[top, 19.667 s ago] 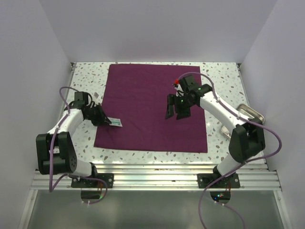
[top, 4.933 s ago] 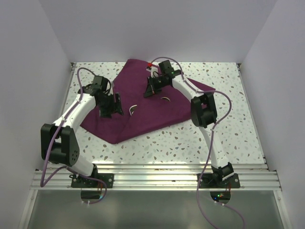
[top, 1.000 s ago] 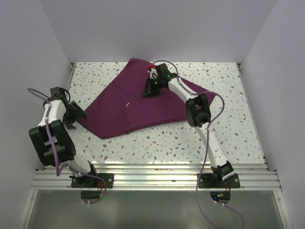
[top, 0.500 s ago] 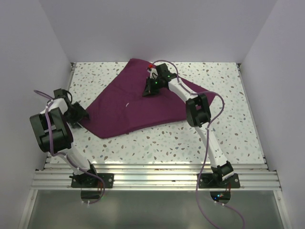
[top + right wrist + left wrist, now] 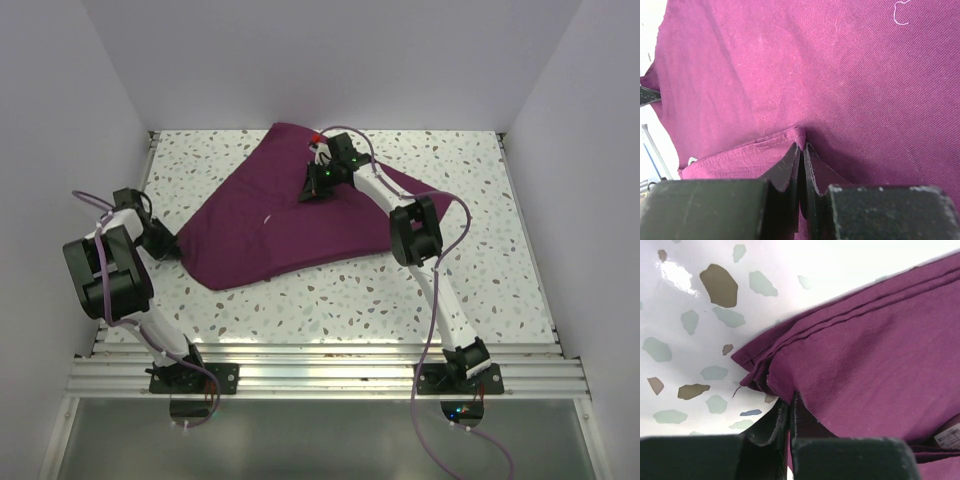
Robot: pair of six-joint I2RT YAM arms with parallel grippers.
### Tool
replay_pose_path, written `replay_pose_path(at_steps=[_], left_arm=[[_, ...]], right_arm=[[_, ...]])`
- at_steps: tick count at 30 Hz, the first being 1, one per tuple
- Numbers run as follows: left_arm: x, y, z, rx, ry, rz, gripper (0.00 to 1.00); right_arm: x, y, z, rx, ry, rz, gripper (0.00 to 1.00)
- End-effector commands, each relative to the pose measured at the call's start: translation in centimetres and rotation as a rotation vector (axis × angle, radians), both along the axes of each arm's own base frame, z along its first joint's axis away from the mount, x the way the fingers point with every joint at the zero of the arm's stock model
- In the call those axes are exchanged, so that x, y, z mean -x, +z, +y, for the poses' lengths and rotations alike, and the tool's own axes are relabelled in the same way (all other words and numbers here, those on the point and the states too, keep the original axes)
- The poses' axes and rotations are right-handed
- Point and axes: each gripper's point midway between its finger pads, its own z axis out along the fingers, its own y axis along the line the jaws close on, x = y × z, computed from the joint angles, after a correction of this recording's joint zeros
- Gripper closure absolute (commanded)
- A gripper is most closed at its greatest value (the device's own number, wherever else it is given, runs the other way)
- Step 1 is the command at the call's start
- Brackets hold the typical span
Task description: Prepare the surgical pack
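**Two-arm handling of a cloth, top and wrist views.** The purple cloth (image 5: pixel 290 225) lies on the speckled table (image 5: pixel 400 290), left of centre and reaching towards the far edge. It is folded over itself into a rough triangle whose pointed corner faces left.

The left gripper (image 5: pixel 168 245) sits low at that corner, its jaws together and clamped on the layered hem. The right gripper (image 5: pixel 312 192) is planted near the far middle of the cloth, jaws likewise together, pinching up a small ridge of fabric.

This placement suggests a division of work. The right arm seems to anchor the cloth against sliding, while the left holds the free corner, probably to draw it across for the next fold.

The top view gives the outline and the spacing of the arms but hides both grips. The left wrist view shows several stacked hems at the corner and a white label (image 5: pixel 950 432). The right wrist view shows the pinched ridge and a white thread loop (image 5: pixel 901 15).
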Motion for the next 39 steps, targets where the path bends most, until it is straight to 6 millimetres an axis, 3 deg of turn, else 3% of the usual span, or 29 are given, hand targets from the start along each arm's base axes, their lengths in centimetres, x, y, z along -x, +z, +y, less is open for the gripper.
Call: replay_pose_path(at_steps=[1, 4, 9, 12, 18, 19, 20, 21, 22, 23, 24, 29, 34, 39], left_arm=[[-1.0, 2.2, -0.6, -0.036, -0.056, -0.052, 1.0], [-2.4, 6.9, -1.9, -0.072, -0.085, -0.141, 1.0], [-3.9, 14.1, -6.6, -0.074, -0.134, -0.28, 1.0], [-4.7, 17.1, -9.1, -0.031, -0.158, -0.353, 1.0], [-7.3, 20.9, -15.0, 0.029, -0.283, -0.443, 1.0], [-7.3, 21.3, -17.8, 0.05, -0.349, -0.452, 1.0], [-7.8, 21.1, -18.9, 0.062, -0.374, -0.449, 1.0], [-8.5, 22.3, -19.9, 0.063, -0.396, -0.48, 1.0], [-8.5, 22.5, -21.9, 0.073, -0.44, -0.486, 1.0], [-8.9, 21.9, -22.9, 0.078, -0.461, -0.467, 1.0], [-9.5, 22.9, -23.8, 0.083, -0.474, -0.492, 1.0], [-11.1, 23.0, -29.7, 0.123, -0.581, -0.5, 1.0], [-11.5, 21.8, -34.1, 0.156, -0.655, -0.474, 1.0], [-12.1, 20.6, -36.7, 0.178, -0.699, -0.458, 1.0]], right_arm=[[-1.1, -1.7, -0.3, 0.03, -0.03, -0.023, 0.94], [-1.0, -2.3, -0.3, 0.035, -0.033, -0.013, 0.94], [-0.6, -3.8, -0.5, 0.054, -0.039, 0.017, 0.94], [-0.4, -4.4, -0.6, 0.068, -0.044, 0.027, 0.94], [-0.5, -4.6, -1.1, 0.102, -0.079, 0.045, 0.94], [-0.5, -4.7, -1.2, 0.11, -0.083, 0.048, 0.94], [-0.3, -4.9, -1.4, 0.113, -0.087, 0.057, 0.94], [-0.3, -4.8, -1.4, 0.113, -0.088, 0.055, 0.94], [-0.2, -5.0, -1.5, 0.121, -0.091, 0.064, 0.94], [-0.1, -5.1, -1.7, 0.129, -0.093, 0.065, 0.94], [-0.1, -5.1, -1.8, 0.136, -0.097, 0.068, 0.94], [0.0, -5.2, -2.3, 0.139, -0.114, 0.096, 0.94], [0.2, -5.1, -2.3, 0.136, -0.108, 0.106, 0.94], [0.5, -5.4, -2.2, 0.136, -0.104, 0.119, 0.94]])
